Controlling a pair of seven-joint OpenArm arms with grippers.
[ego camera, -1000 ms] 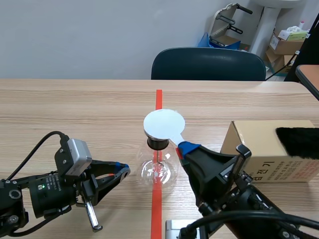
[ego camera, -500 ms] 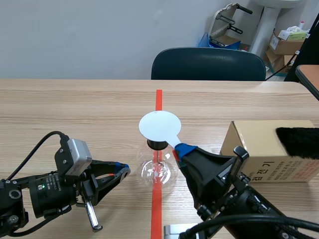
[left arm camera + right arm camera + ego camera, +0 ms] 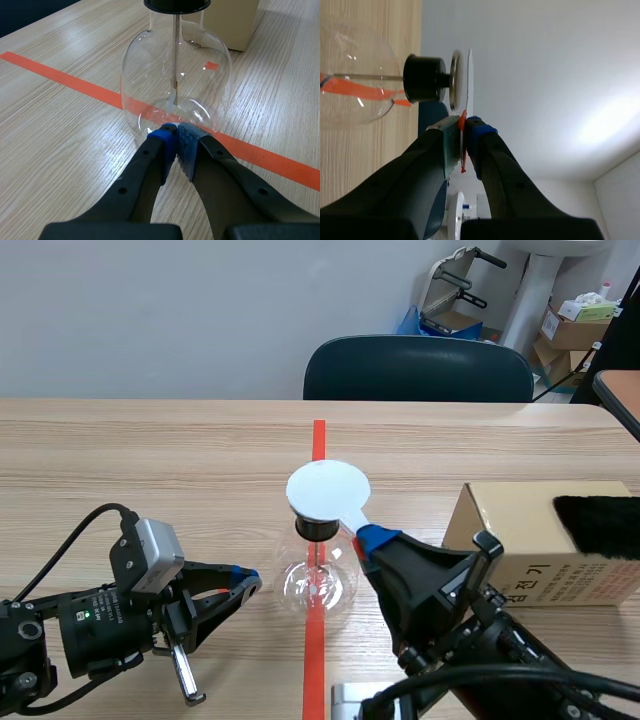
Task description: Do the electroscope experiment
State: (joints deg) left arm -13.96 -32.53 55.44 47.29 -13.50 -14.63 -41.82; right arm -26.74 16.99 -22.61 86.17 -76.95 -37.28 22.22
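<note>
The electroscope, a round glass flask [image 3: 318, 582] with a black stopper [image 3: 318, 529] and a thin metal rod inside, stands on the red tape line. My right gripper [image 3: 365, 538] is shut on the handle of a white disc [image 3: 328, 490], which lies flat right over the stopper. In the right wrist view the disc [image 3: 470, 75] shows edge-on against the electroscope's metal top plate [image 3: 454, 80], and the right gripper [image 3: 464, 131] pinches its handle. My left gripper [image 3: 176, 137] is shut on nothing, with its tips at the base of the flask [image 3: 175, 85].
A cardboard box [image 3: 530, 540] with a piece of black fur [image 3: 600, 525] on top stands right of the flask, close to the right arm. A dark chair [image 3: 418, 368] sits behind the table's far edge. Bare wooden table [image 3: 150, 460] lies to the left.
Half a second ago the white disc was slightly further left, still over the stopper; it is now back where it was one second ago. The left arm has not moved.
</note>
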